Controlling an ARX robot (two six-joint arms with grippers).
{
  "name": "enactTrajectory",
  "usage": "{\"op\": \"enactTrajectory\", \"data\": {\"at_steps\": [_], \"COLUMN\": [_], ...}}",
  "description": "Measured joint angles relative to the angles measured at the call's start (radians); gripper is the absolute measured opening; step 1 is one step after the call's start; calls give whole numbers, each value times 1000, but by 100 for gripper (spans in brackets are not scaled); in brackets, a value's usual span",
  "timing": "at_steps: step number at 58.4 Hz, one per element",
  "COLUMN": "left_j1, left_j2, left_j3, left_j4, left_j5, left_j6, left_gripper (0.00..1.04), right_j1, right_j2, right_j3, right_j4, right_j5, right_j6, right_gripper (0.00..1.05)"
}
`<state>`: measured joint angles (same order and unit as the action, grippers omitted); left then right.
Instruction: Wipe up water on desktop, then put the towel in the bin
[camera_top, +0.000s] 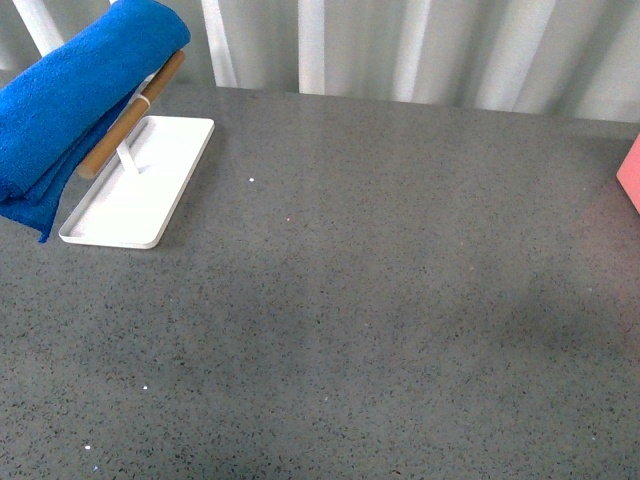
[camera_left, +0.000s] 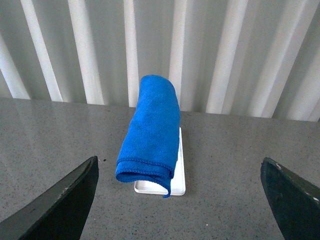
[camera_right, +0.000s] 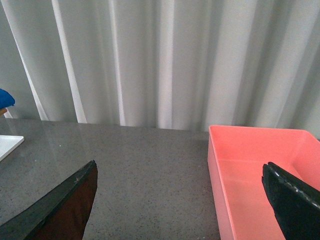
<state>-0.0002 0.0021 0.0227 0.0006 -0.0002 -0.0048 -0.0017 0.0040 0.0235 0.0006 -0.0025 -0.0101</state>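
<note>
One broad speckled grey table (camera_top: 380, 330) carries everything, and most of it lies bare, which leaves room for wiping. Well apart from the white tray (camera_top: 130, 215), off to its right, stands the pink bin (camera_right: 260, 170). It is open-topped and empty as far as it shows, so it looks ready to take the cloth at the end. The towel (camera_top: 70, 110) hangs folded over a wooden rod (camera_top: 168, 75) raised above the tray, so it is off the surface with a free end to grip. The left claw (camera_left: 178, 167) faces the tray, jaws wide apart and holding nothing. The right claw (camera_right: 180, 167), likewise spread and empty, faces the bin. A few pale specks near the tray may be water; I cannot tell.
</note>
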Motion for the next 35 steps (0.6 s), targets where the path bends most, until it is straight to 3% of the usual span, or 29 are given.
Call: {"op": "enactTrajectory", "data": {"at_steps": [35], "left_j1": [0], "left_j2": [0], "left_j3": [0], "left_j4": [0], "left_j5": [0], "left_j6": [0], "left_gripper": [98], "right_j1": [0], "right_j2": [0], "right_j3": [0], "right_j4": [0], "right_j5": [0], "right_j6": [0], "right_gripper": [98]}}
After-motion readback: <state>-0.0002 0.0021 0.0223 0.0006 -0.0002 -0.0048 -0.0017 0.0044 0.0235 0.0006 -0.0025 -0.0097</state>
